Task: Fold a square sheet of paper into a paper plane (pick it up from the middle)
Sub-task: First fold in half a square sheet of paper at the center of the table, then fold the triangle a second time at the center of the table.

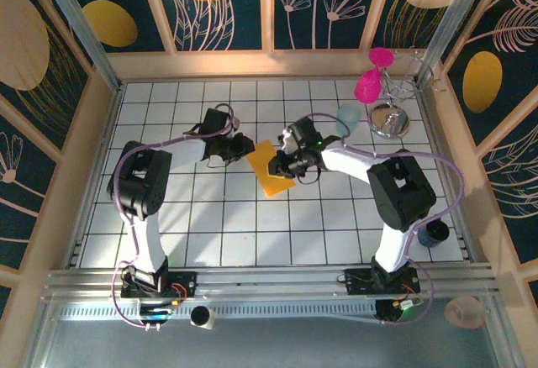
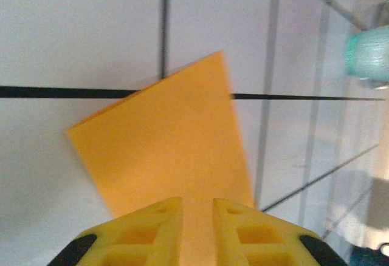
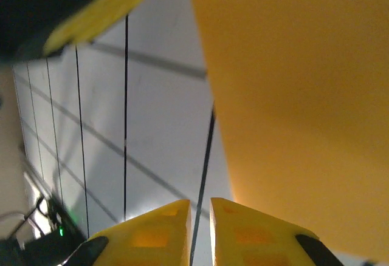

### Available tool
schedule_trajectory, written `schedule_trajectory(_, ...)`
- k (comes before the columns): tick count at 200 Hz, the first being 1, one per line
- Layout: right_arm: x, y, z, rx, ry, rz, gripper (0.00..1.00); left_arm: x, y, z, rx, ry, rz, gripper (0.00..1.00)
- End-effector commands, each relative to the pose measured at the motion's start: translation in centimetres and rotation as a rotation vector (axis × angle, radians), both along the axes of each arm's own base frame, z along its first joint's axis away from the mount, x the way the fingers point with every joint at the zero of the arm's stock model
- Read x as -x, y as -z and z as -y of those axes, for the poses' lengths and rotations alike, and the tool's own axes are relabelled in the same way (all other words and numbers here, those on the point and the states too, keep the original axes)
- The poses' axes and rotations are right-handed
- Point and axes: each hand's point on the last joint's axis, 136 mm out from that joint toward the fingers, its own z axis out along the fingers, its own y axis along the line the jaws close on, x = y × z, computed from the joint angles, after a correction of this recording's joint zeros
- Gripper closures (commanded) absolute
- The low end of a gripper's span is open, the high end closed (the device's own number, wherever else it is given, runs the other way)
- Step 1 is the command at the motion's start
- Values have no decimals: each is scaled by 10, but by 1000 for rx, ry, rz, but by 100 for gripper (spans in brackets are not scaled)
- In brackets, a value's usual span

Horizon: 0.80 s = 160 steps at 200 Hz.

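An early fold seems in hand: the thin orange-yellow square sheet of paper [image 2: 161, 150], apparently halved, lies flat just ahead of the left gripper [image 2: 197, 217] and alongside the right gripper [image 3: 200, 217], both barely parted and empty, so the next crease calls for re-pinching an edge.

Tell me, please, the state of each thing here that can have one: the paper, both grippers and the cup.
square sheet of paper: lies on the tiles, oblong, seemingly folded in half.
left gripper: slightly open, the paper's edge at its fingertips.
right gripper: slightly open, nothing between the jaws, beside the paper.
teal cup: stands upright.
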Motion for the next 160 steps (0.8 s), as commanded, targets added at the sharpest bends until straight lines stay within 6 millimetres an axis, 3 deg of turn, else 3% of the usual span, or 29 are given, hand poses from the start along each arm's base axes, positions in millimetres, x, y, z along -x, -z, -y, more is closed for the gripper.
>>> schedule_trajectory(1, -34, 20, 24, 71, 103, 0, 79, 1, -28, 2, 86, -59, 36, 70)
schedule_trajectory(49, -30, 55, 38, 167, 134, -103, 73, 21, -18, 3, 67, -99, -16, 60)
schedule_trajectory(101, 4, 74, 46, 175, 242, -245, 72, 40, -3, 13, 9, -81, -59, 59)
schedule_trajectory(123, 17, 67, 36, 99, 305, -301, 72, 48, -1, 16, 0, -77, -65, 58)
schedule_trajectory(151, 0, 31, 23, -45, 364, -239, 72, 58, -4, 24, 9, -64, -74, 59)
schedule_trajectory(160, -9, 17, 25, -76, 379, -197, 71, 70, 6, 23, 2, -57, -107, 61)
